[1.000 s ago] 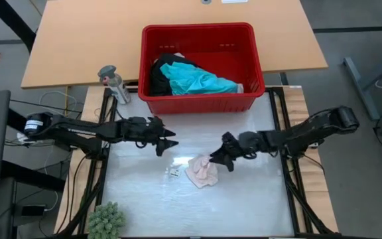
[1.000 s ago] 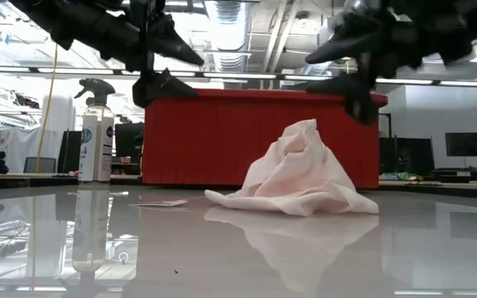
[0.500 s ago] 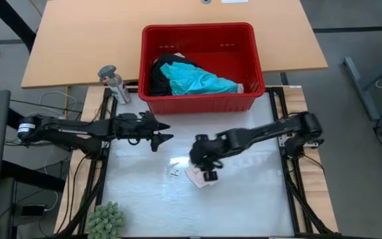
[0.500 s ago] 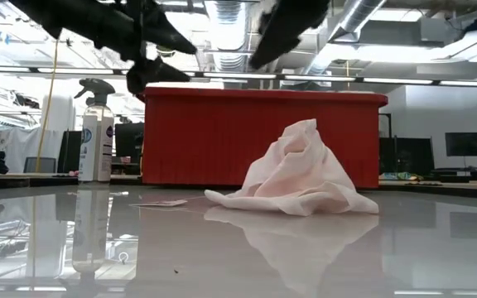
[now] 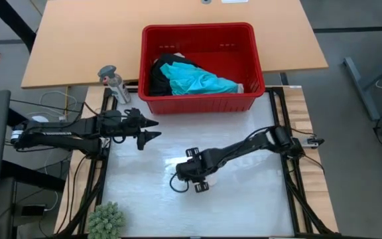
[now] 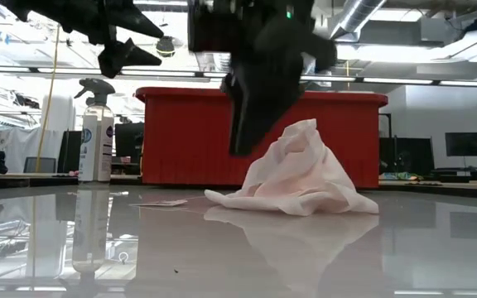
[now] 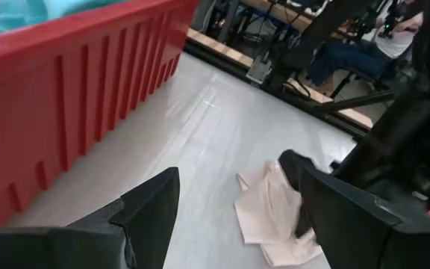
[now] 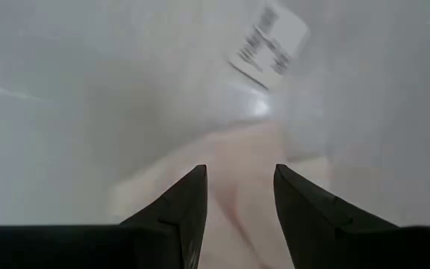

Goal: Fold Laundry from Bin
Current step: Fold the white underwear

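The small pale pink piece (image 6: 305,178) lies crumpled in a heap on the white table, also in the left wrist view (image 7: 267,213). My right gripper (image 5: 192,178) is open, pointing down over its left part (image 8: 240,170), and hides most of it in the high view. My left gripper (image 5: 156,129) is open and empty, in the air left of centre. The red bin (image 5: 197,28) stands at the table's far edge and holds the turquoise shirt (image 5: 197,79) and black clothing (image 5: 158,76). My right gripper comes at the pink piece (image 8: 237,149) from above with open fingers, one on either side of a raised fold. I cannot tell whether the fingers touch the cloth. The piece lies on the table.
A small white tag (image 8: 271,41) lies on the table just left of the pink piece. A spray bottle (image 5: 115,83) stands left of the bin. A green plant (image 5: 105,220) sits at the near left corner.
My right gripper has swung toward the table's left and near edge, from right of the pink piece to over it, and has tipped down. My left gripper has drawn back toward the table's left edge. The pink piece has kept its shape.
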Controlling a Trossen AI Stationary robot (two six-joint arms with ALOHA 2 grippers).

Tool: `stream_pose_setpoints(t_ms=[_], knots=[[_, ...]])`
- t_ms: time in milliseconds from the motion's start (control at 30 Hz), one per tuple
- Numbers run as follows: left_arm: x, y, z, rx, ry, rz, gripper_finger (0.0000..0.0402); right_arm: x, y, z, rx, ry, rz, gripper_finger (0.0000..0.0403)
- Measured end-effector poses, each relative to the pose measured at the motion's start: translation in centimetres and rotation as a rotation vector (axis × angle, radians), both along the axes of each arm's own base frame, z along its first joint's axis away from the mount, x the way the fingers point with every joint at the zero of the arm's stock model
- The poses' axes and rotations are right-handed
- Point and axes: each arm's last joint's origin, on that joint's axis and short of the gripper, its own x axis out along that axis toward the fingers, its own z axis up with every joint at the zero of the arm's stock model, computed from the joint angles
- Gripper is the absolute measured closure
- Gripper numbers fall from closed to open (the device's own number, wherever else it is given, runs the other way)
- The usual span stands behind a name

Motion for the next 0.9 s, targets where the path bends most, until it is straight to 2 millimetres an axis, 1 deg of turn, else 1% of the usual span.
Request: stream_pose_setpoints(t_ms=[67, 100, 400, 533, 600, 667, 767, 833, 900], knots=[[0.0, 0.0, -0.1, -0.001, 0.011, -0.002, 0.0136, -0.1, 0.2, -0.8, -0.08, 0.013, -0.019, 0.0226], [0.0, -0.1, -0.1, -0.002, 0.011, -0.004, 0.0136, -0.1, 0.3, -1.0, -0.093, 0.019, -0.018, 0.0226], [0.1, -0.3, -0.2, -0.003, 0.019, -0.016, 0.0136, -0.1, 0.3, -1.1, -0.058, 0.023, -0.054, 0.0226], [0.1, -0.3, -0.3, -0.005, 0.031, -0.016, 0.0136, 0.2, 0.3, -2.6, -0.067, 0.052, -0.048, 0.0226], [0.0, -0.3, -0.3, -0.005, 0.031, -0.016, 0.0136, 0.4, 0.4, -3.9, -0.074, 0.081, -0.045, 0.0226], [0.0, -0.3, -0.4, -0.005, 0.036, -0.015, 0.0136, 0.3, 0.4, -4.0, -0.083, 0.097, -0.045, 0.0228], [0.0, -0.3, -0.4, -0.001, 0.04, -0.011, 0.0136, 0.2, 0.5, -4.3, -0.085, 0.11, -0.063, 0.0249], [0.0, -0.3, -0.4, -0.001, 0.042, -0.01, 0.0136, 0.1, 0.5, -4.0, -0.088, 0.108, -0.072, 0.0277], [0.0, -0.3, -0.4, 0.002, 0.045, -0.011, 0.0136, 0.1, 0.4, -3.6, -0.098, 0.12, -0.081, 0.0314]])
